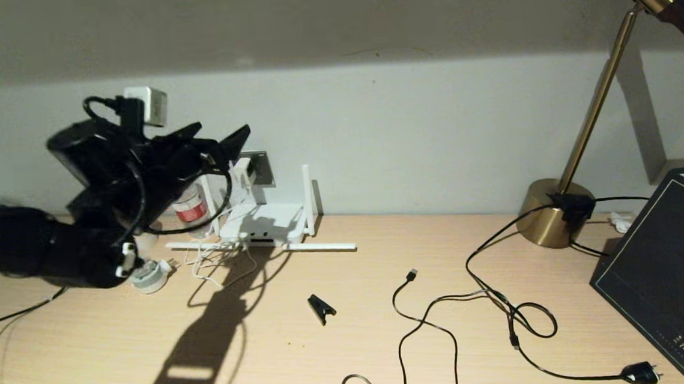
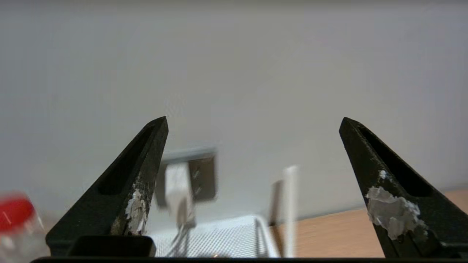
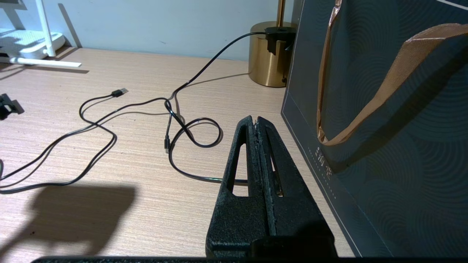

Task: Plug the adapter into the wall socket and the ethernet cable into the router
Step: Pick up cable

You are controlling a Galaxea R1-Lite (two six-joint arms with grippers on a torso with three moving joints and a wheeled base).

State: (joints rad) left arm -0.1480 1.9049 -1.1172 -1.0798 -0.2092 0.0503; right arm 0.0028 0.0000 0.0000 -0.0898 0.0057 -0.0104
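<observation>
Desk (image 1: 342, 360) spanned the head view, wall behind. Dark gift bag (image 1: 666, 265) lay at 4 o'clock, brass lamp base (image 1: 551, 213) at 2 o'clock. Left gripper (image 1: 224, 141) hung at 10 o'clock, fingers spread wide, holding nothing, aimed at the wall. Right gripper (image 3: 257, 122) sat beside the bag, fingers pressed together, empty. Router (image 1: 266, 221) stood against the wall, right of the left gripper. Wall socket (image 1: 261, 166) sat just above it; adapter (image 1: 244, 172) was seated in the faceplate. Ethernet cable (image 1: 415, 337) lay loose at 6 o'clock.
</observation>
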